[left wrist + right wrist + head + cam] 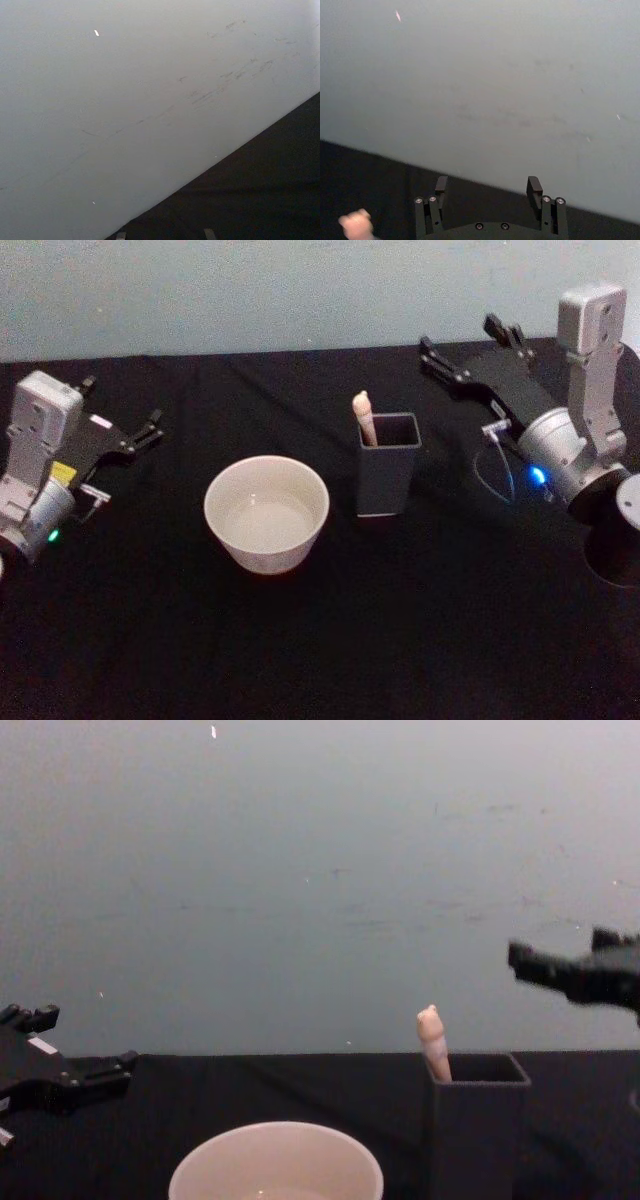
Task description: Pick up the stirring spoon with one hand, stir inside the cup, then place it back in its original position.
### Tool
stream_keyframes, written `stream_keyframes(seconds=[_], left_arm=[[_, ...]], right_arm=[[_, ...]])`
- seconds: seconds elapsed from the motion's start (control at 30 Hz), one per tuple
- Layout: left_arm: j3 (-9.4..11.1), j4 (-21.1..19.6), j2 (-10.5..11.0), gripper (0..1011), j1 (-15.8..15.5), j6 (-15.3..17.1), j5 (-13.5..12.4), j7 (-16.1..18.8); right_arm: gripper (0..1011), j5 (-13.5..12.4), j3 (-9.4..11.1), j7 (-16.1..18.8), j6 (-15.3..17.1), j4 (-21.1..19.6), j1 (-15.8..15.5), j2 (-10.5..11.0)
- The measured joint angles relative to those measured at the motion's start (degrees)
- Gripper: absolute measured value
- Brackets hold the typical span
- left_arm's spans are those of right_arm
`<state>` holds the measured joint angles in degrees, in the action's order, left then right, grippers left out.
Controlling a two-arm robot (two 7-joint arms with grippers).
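Observation:
The stirring spoon (363,418) stands in the dark grey square holder (388,478), with only its beige knobbed handle (432,1040) showing above the rim. The cream-white cup (266,513) sits on the table left of the holder (478,1130). My right gripper (457,340) hangs open above the table, behind and to the right of the holder, with nothing between its fingers (534,185). In the right wrist view the spoon handle (355,225) shows beside that gripper (488,187). My left gripper (122,402) rests open at the far left, away from the cup.
A black cloth (320,640) covers the table, and a pale grey-blue wall (320,870) rises right behind it. A round black disc (615,540) lies under the right arm at the table's right edge.

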<state>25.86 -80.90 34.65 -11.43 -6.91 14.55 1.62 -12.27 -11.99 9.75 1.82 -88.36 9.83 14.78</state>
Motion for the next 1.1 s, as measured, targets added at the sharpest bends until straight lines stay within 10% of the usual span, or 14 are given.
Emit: stream_keyframes(seconds=[0.5, 1.1], left_arm=[[0.00, 0.00, 0.00, 1001, 0.00, 0.00, 0.00, 0.00], [0.00, 0.00, 0.00, 1001, 0.00, 0.00, 0.00, 0.00]], right_arm=[[1000, 5.33, -0.17, -1.15, 3.04, 6.86, -0.74, -0.78], [1000, 5.38, -0.18, -1.10, 3.03, 6.78, -0.72, -0.76]])
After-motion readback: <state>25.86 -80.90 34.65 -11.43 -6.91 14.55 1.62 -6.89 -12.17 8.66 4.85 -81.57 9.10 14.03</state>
